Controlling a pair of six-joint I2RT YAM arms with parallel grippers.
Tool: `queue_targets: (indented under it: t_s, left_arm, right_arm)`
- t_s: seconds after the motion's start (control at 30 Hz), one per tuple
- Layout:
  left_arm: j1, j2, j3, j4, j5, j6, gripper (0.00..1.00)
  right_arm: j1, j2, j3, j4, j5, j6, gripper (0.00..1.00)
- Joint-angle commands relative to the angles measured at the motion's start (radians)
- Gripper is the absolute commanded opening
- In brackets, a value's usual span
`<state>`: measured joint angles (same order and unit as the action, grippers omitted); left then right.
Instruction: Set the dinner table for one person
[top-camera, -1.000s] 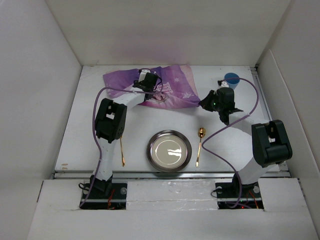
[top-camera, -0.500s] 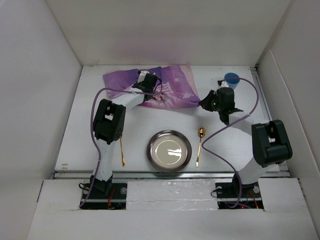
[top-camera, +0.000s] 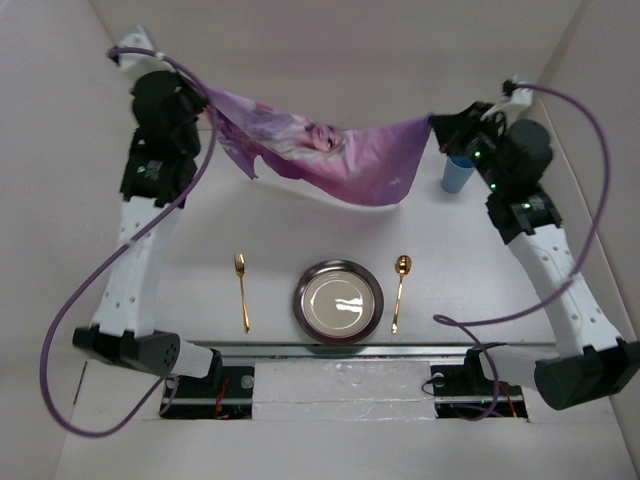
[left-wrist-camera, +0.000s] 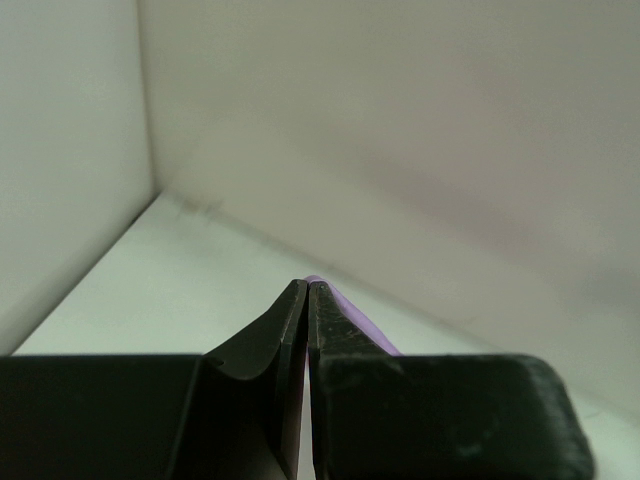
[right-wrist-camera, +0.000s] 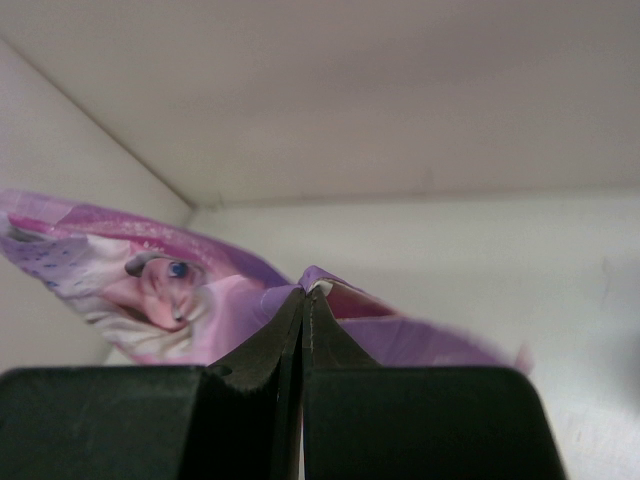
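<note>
A purple printed cloth (top-camera: 330, 155) hangs spread in the air above the far part of the white dinner table (top-camera: 200, 250). My left gripper (top-camera: 207, 106) is raised at the far left, shut on the cloth's left corner. In the left wrist view, a purple edge (left-wrist-camera: 352, 320) shows beside the shut left gripper (left-wrist-camera: 307, 286). My right gripper (top-camera: 438, 122) is raised at the far right, shut on the other corner. The right wrist view shows the cloth (right-wrist-camera: 170, 280) pinched at the tips of the right gripper (right-wrist-camera: 304, 290). A steel plate (top-camera: 338, 300) lies near the front edge.
A gold fork (top-camera: 242, 290) lies left of the plate and a gold spoon (top-camera: 399, 290) lies right of it. A blue cup (top-camera: 459, 173) stands at the far right, below the right gripper. White walls enclose the table on three sides.
Both arms have risen from low over the table to high at the back corners. The left gripper shut on the cloth. The cloth has come off the table and hangs between them.
</note>
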<state>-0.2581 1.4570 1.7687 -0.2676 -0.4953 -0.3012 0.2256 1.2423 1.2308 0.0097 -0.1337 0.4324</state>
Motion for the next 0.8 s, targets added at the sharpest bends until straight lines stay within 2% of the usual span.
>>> queue_targets:
  t_s: [0.0, 0.1, 0.2, 0.37, 0.47, 0.53, 0.6, 0.67, 0.7, 0.73, 0.77]
  left_arm:
    - [0.063, -0.121, 0.101, 0.050, 0.122, -0.033, 0.00]
    - [0.077, -0.152, 0.173, 0.048, 0.133, -0.036, 0.00]
    - [0.077, -0.191, 0.164, 0.083, 0.135, -0.032, 0.00]
    - [0.077, -0.196, 0.094, 0.137, 0.162, 0.005, 0.00]
    - [0.077, -0.176, -0.020, 0.211, 0.155, 0.054, 0.00]
    - [0.123, -0.126, -0.075, 0.235, 0.232, 0.038, 0.00]
    - [0.235, -0.045, -0.086, 0.241, 0.401, -0.012, 0.00]
    - [0.305, 0.084, -0.019, 0.213, 0.525, -0.068, 0.00]
    - [0.306, 0.133, 0.023, 0.194, 0.532, -0.069, 0.00]
    - [0.315, 0.179, 0.073, 0.176, 0.543, -0.075, 0.00]
    - [0.315, 0.233, 0.203, 0.157, 0.561, -0.075, 0.00]
  right_arm:
    - [0.004, -0.086, 0.252, -0.149, 0.057, -0.090, 0.00]
    - [0.004, -0.093, 0.433, -0.273, 0.072, -0.127, 0.00]
    - [0.004, -0.116, 0.513, -0.336, 0.115, -0.147, 0.00]
    - [-0.031, -0.113, 0.501, -0.353, 0.117, -0.150, 0.00]
    - [-0.071, -0.074, 0.451, -0.314, 0.109, -0.138, 0.00]
    - [-0.094, -0.005, 0.443, -0.289, 0.086, -0.130, 0.00]
    - [-0.112, 0.048, 0.446, -0.269, 0.066, -0.130, 0.00]
    - [-0.121, 0.152, 0.452, -0.203, 0.046, -0.127, 0.00]
    - [-0.121, 0.152, 0.467, -0.203, 0.046, -0.126, 0.00]
    - [-0.121, 0.225, 0.493, -0.203, 0.039, -0.127, 0.00]
    - [-0.121, 0.270, 0.531, -0.211, 0.033, -0.126, 0.00]
